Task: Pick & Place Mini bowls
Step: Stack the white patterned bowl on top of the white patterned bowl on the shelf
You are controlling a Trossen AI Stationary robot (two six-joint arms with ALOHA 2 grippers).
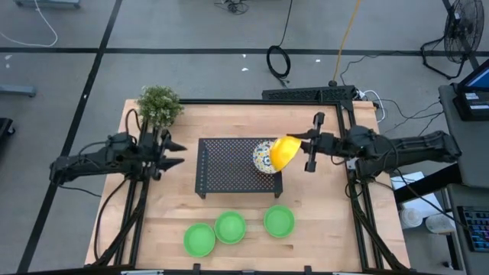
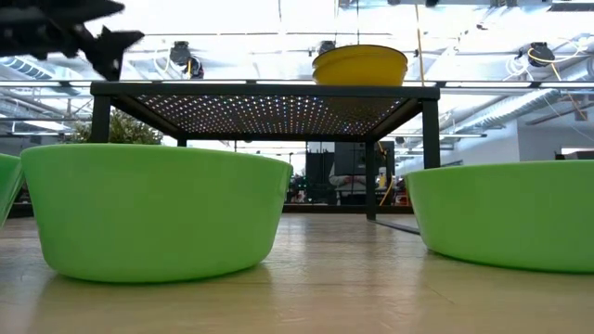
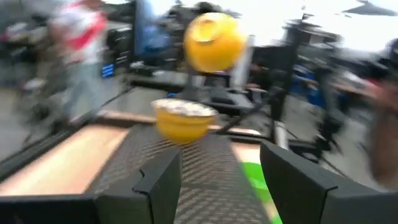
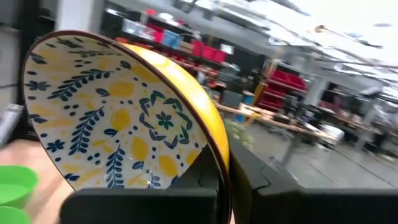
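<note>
A floral bowl, yellow outside [image 1: 262, 158], stands upright on the right part of the black rack [image 1: 225, 164]; it also shows in the low view [image 2: 360, 65] and the left wrist view [image 3: 183, 119]. My right gripper [image 1: 294, 147] is shut on a second floral bowl [image 1: 283, 152], held in the air above the rack's right end; this bowl also shows in the left wrist view [image 3: 214, 41]. Three green bowls [image 1: 199, 238] [image 1: 230, 226] [image 1: 279, 221] stand on the table near its front edge. My left gripper [image 1: 174, 153] is open and empty, just left of the rack. My right gripper holds the floral bowl by its rim [image 4: 219, 163], one finger inside the bowl and one on its yellow outer wall. The fingers come level from the table's right side. The bowl is lifted clear and tipped on its side, its patterned inside facing the gripper.
A small bushy potted plant [image 1: 159, 105] stands at the table's far left corner, behind my left arm. The rack [image 2: 264, 90] stands on legs with open room beneath it. Bare table lies between the rack and the green bowls [image 2: 153, 211].
</note>
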